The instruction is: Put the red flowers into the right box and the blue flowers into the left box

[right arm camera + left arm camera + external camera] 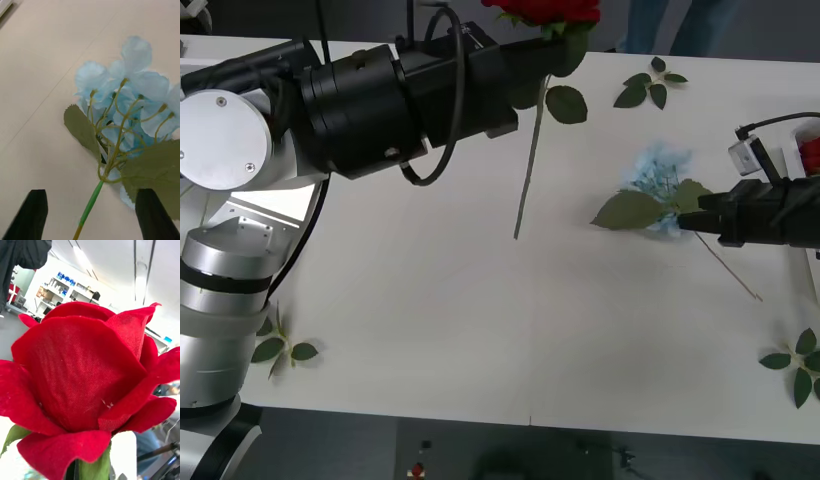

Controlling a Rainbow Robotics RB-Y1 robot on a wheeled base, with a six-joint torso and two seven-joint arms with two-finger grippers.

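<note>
We are holding 1 red rose (542,10) aloft in the left end effector (525,45); the right end effector (90,215), fingers spread, is straddling the blue hydrangea (123,93) stem on the tabletop (430,300).

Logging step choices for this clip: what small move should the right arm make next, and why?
Probably draw the right tool up and away from the blue flower: its open black fingers straddle the green stem on the table. The left tool holds a red rose aloft.

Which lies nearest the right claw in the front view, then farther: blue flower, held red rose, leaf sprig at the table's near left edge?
1. Blue flower, at the right claw tips.
2. Red rose, raised at the far side by the left claw.
3. Leaf sprig, near left edge.
</note>
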